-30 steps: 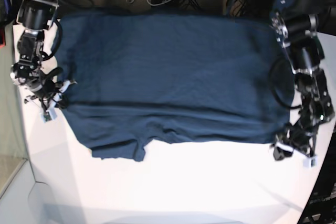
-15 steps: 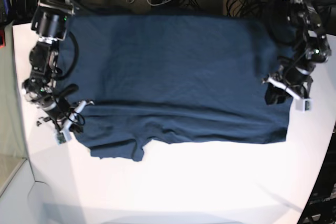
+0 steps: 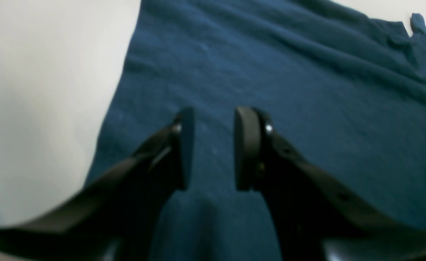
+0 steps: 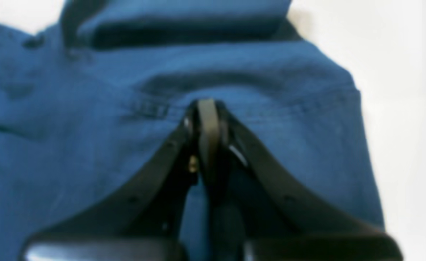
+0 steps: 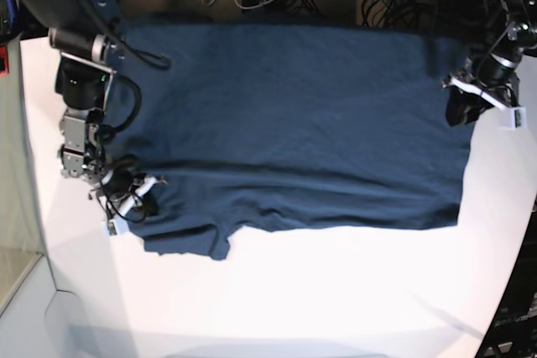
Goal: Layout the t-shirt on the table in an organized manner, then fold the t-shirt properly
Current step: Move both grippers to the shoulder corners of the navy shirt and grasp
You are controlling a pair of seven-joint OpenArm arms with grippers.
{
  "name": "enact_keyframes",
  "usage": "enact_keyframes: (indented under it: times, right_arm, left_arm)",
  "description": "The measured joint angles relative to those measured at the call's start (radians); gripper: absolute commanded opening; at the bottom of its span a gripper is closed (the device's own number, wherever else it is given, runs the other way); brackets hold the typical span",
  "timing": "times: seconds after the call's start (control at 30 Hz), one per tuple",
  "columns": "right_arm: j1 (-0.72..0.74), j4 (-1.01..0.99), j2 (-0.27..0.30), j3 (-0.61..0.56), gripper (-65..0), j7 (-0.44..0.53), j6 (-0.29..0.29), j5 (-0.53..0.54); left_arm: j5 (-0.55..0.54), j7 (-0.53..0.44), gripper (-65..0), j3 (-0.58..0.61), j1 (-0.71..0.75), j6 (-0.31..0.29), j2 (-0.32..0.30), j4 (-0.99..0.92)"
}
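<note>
The dark navy-blue soft cloth t-shirt (image 5: 285, 123) lies spread across the far half of the large flat matte white table (image 5: 294, 299), its far edge at the table's back edge, its near edge uneven with bare tabletop open in front. The right gripper (image 5: 134, 199) sits on the shirt's sleeve edge, jaws pressed together; whether they pinch cloth cannot be told. The left gripper (image 3: 213, 148) hangs over the opposite edge, jaws parted, holding nothing.

The t-shirt (image 5: 285, 123) is soft, matt navy cloth, faintly creased. The worktop (image 5: 319, 299) looks smooth, matt white. Pincer fingers (image 3: 247, 145) are matt black plastic.
</note>
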Motion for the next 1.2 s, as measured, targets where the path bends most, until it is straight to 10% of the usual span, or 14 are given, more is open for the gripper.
enact_keyframes:
  times: [0.2, 0.33, 0.47, 0.83, 1.03, 1.2]
  right_arm:
    - [0.056, -0.13, 0.028, 0.006, -65.0, 0.176, -0.28, -0.008]
    - [0.061, -0.076, 0.044, 0.011, -65.0, 0.219, -0.322, -0.01]
    - [0.032, 0.165, 0.031, 0.01, -65.0, 0.163, -0.286, -0.002]
    - [-0.454, 0.965, -0.079, 0.007, -65.0, -0.472, -0.021, -0.004]
    - [-0.607, 1.057, -0.121, 0.008, -65.0, -0.537, 0.004, -0.007]
    - [-0.579, 0.871, -0.099, 0.011, -65.0, -0.404, -0.001, 0.012]
  left_arm:
    - [0.008, 0.002, -46.4, 0.003, 0.031, 0.0, 0.029, -0.004]
    - [0.01, 0.002, -46.3, 0.006, 0.031, 0.0, 0.029, -0.01]
    - [0.01, 0.003, -46.1, 0.007, 0.031, 0.0, 0.026, -0.01]
    - [0.12, 0.148, -46.0, 0.004, -0.027, -0.004, -0.02, -0.068]
    - [0.25, 0.168, -46.0, 0.005, -0.07, -0.007, -0.009, -0.081]
    - [0.271, 0.143, -46.0, 0.006, -0.14, -0.009, -0.011, -0.203]
